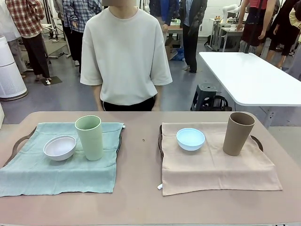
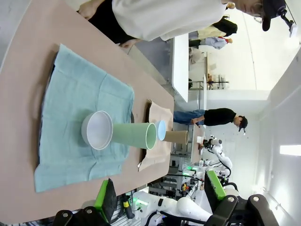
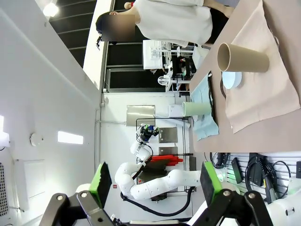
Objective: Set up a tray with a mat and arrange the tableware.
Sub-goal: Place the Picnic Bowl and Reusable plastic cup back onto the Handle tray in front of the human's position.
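My white bowl (image 1: 59,147) and pale green tumbler (image 1: 89,137) stand upright on the teal mat (image 1: 56,174). The light blue bowl (image 1: 190,139) and tan-brown tumbler (image 1: 238,133) sit on the beige mat (image 1: 211,169). My left gripper (image 2: 160,197) and right gripper (image 3: 153,181) both gape, released, grasping nothing.

On the tabletop (image 1: 141,202), two mats lie side by side. The left mat (image 1: 56,174) carries a bowl (image 1: 59,147) with a tumbler (image 1: 89,137) just right of it. The right mat (image 1: 211,165) carries another bowl (image 1: 190,139), with another tumbler (image 1: 238,133) further right.

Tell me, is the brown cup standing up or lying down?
Standing up. The brown cup rests on its base on the tan cloth, open mouth facing up.
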### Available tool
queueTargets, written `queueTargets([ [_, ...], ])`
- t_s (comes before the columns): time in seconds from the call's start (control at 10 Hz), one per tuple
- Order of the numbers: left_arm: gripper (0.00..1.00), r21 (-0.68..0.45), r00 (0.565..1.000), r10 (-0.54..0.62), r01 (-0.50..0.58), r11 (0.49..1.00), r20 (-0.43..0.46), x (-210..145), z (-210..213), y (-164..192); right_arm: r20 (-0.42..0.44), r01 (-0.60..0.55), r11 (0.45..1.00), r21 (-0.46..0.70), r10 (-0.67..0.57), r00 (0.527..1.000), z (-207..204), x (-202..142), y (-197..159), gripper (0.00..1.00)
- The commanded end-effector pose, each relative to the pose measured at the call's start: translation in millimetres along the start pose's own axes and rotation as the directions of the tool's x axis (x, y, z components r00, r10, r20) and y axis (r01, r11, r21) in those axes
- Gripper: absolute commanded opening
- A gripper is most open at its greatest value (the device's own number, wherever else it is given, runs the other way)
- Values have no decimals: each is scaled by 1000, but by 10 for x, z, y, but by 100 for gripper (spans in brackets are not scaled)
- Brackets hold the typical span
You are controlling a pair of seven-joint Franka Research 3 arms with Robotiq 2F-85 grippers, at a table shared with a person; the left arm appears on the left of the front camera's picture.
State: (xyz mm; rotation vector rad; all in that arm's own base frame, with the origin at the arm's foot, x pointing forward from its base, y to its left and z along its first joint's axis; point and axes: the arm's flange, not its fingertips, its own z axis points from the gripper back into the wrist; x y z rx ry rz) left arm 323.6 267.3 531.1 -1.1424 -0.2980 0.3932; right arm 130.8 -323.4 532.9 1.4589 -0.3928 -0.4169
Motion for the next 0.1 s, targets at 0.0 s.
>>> queueTargets([
  [0.0, 100, -7, 1000, 0, 0, 1000, 0, -6, 12, 2, 14, 2, 1000, 5, -2, 1000, 42, -37, -15, 100],
])
